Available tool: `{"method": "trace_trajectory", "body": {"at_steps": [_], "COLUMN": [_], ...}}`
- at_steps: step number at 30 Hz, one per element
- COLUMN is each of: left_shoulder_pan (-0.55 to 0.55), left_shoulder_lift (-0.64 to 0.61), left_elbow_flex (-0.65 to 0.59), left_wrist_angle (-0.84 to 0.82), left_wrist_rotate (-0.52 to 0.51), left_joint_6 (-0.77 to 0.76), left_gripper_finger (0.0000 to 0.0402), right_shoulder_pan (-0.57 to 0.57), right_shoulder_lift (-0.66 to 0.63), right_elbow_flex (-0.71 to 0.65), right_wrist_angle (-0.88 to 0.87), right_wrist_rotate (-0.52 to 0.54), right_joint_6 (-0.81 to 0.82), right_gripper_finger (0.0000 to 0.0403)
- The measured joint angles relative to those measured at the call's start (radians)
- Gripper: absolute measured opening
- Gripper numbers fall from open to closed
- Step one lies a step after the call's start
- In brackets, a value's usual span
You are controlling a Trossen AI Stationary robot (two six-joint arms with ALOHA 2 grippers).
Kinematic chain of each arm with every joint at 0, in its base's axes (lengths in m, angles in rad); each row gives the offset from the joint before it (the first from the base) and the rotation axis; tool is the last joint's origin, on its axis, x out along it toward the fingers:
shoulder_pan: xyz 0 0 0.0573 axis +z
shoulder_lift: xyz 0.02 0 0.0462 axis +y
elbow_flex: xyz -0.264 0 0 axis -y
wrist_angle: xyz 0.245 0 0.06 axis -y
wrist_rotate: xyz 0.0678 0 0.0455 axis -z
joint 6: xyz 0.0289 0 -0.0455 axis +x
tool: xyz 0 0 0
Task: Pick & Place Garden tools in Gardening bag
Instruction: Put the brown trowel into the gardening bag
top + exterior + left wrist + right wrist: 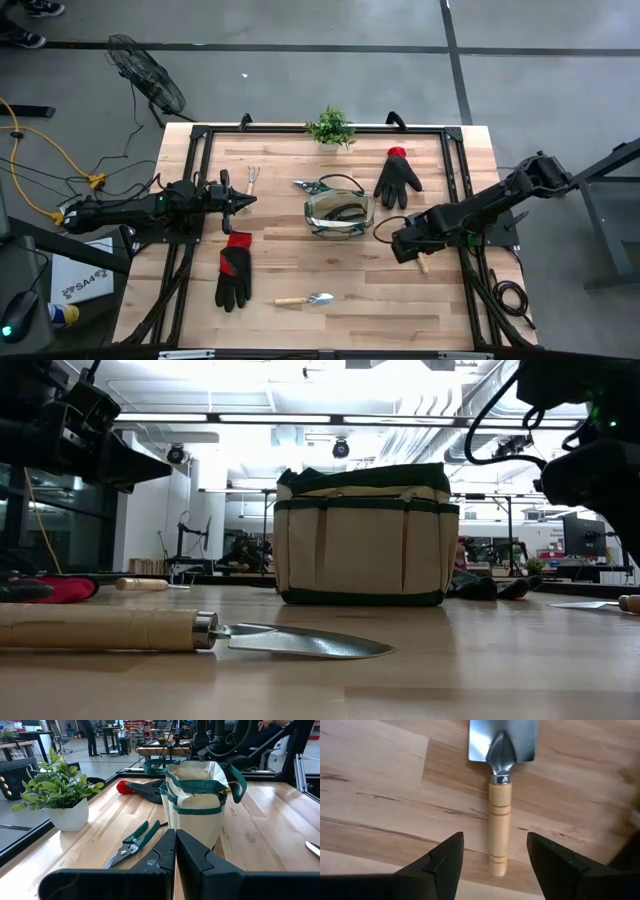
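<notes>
Presently, item: trowel (499, 810), wooden handle, metal blade, lying flat on the table (330, 270) at about four o'clock from the gardening bag (339, 211), near the table's right edge. Right gripper (495, 852): directly above it, jaws about half open, empty, one finger either side of the handle's butt end. Long axis: runs straight away from the wrist, crossing the line between the fingers squarely, so a plain descent should straddle the handle. Left gripper (176, 847): pinched shut, empty, at nine o'clock from the bag, plainly the farther arm.

Gardening bag (362, 536) upright behind wooden-handled trowel (190, 633) lying flat.
</notes>
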Motion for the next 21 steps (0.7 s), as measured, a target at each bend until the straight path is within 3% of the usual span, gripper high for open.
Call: {"method": "trace_trajectory", "body": {"at_steps": [9, 21], "left_shoulder_pan": [0.000, 0.000], "left_shoulder_lift": [0.000, 0.000], "left_elbow_flex": [0.000, 0.000], "left_wrist_angle": [0.000, 0.000], "left_wrist_rotate": [0.000, 0.000], "left_joint_6": [0.000, 0.000], "left_gripper_finger": [0.0010, 0.0010], "right_shoulder_pan": [0.035, 0.035], "right_shoulder_lift": [0.000, 0.000], "right_elbow_flex": [-0.074, -0.076], "right_wrist_angle": [0.078, 0.105], "right_wrist_rotate": [0.000, 0.036], "right_joint_6": [0.108, 0.180], "right_gripper_finger": [0.0210, 0.0210]}}
